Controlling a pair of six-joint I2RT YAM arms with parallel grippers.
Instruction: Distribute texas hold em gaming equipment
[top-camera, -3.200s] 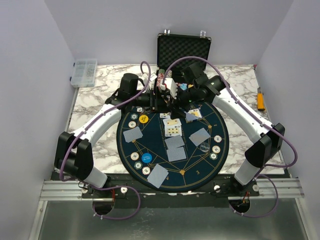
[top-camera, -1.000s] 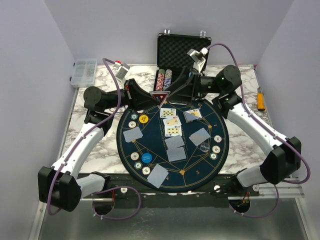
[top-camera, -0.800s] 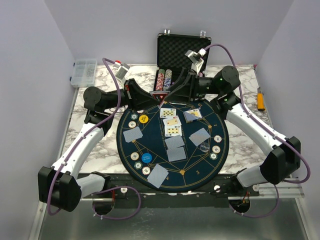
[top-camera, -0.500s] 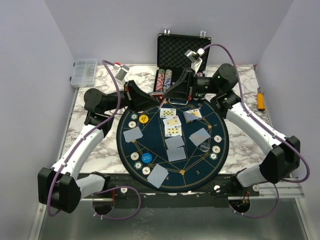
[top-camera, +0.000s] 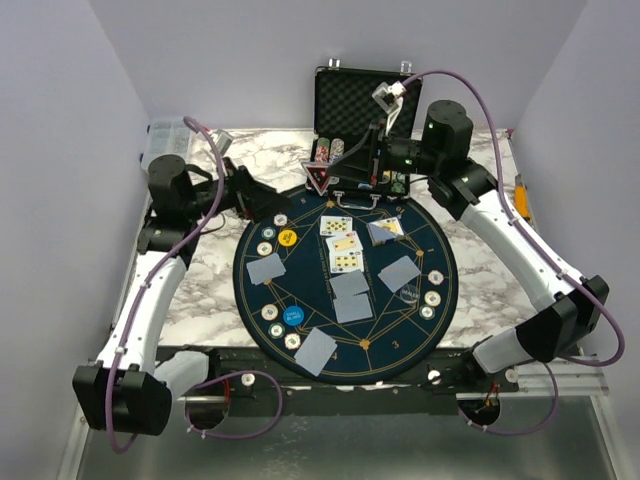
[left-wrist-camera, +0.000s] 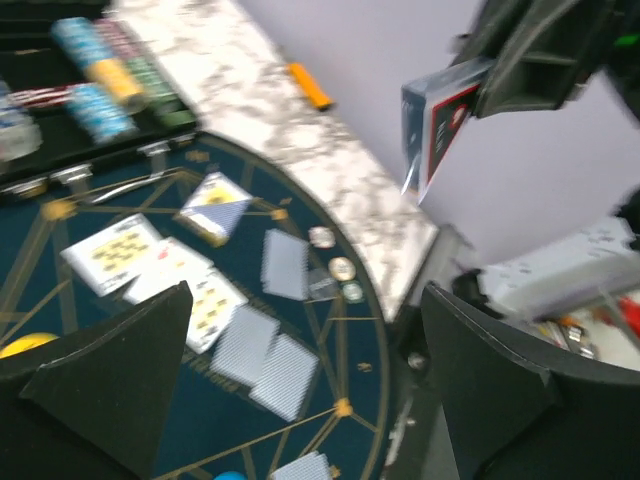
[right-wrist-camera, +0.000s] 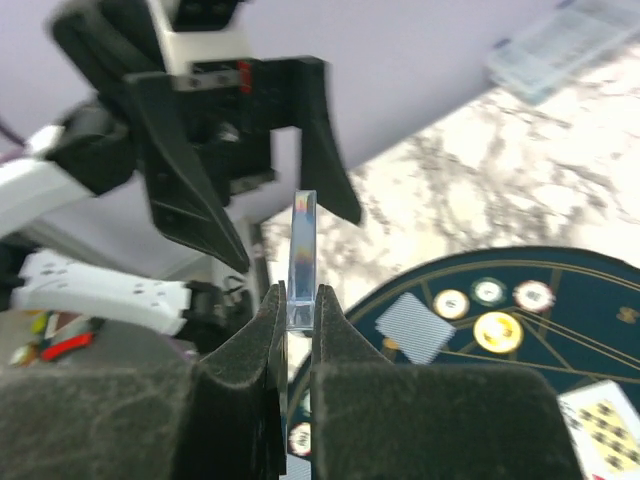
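My right gripper (top-camera: 336, 172) is shut on a flat clear card box (top-camera: 320, 178) with a red and black face, held in the air over the mat's far edge. In the right wrist view the pads (right-wrist-camera: 268, 318) pinch the box's thin edge (right-wrist-camera: 302, 250). My left gripper (top-camera: 262, 198) stands open and empty to the left of the box, apart from it. Its wrist view shows wide fingers (left-wrist-camera: 500, 400) and the held box (left-wrist-camera: 440, 125) at the upper right. Face-up cards (top-camera: 340, 245), grey-backed cards (top-camera: 350, 295), a yellow disc (top-camera: 288, 238), a blue disc (top-camera: 292, 317) and cream discs (top-camera: 432, 297) lie on the mat.
The round dark-blue mat (top-camera: 300, 290) lies on the marble table. An open black case (top-camera: 368, 100) with stacked chips (top-camera: 335, 150) stands behind it. A clear compartment box (top-camera: 160, 135) sits far left behind my left arm. An orange-handled tool (top-camera: 521, 197) lies at the right edge.
My left gripper has opened, let go of the card box and drawn back to the left. The right gripper has shut on the box and carried it slightly back toward the case.
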